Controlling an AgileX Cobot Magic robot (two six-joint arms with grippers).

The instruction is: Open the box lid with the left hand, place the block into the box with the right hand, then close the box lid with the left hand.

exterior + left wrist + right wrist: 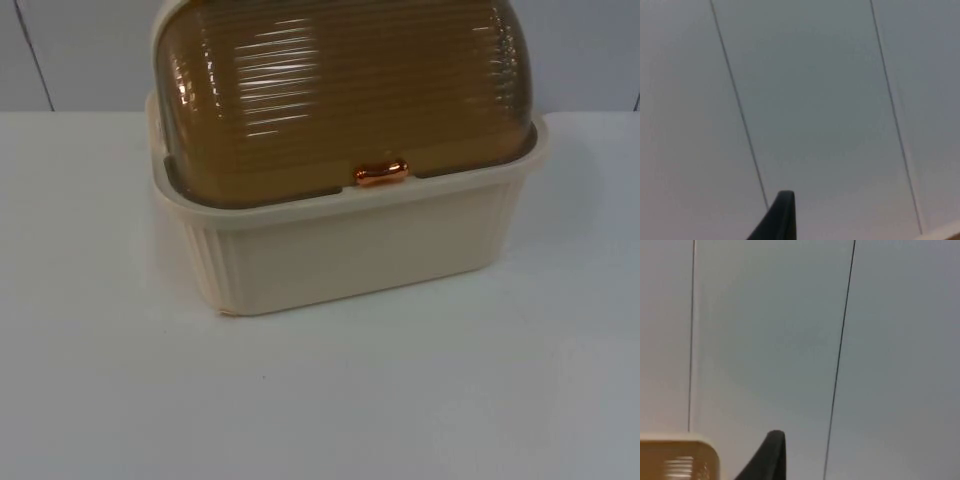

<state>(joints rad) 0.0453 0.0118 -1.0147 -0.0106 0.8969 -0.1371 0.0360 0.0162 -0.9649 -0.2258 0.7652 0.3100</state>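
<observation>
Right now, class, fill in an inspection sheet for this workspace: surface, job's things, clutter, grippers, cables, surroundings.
Surface: white table top, bare in front of the box.
Job's things: cream box standing on the table, its ribbed amber lid shut, copper handle at the lid's front edge.
Clutter: nothing seen.
Grippers: left gripper, one black fingertip facing the grey partition wall; right gripper, one black fingertip beside a corner of the box; both arms are moving.
Cables: nothing seen.
Surroundings: grey partition wall with thin seams behind the table.
</observation>
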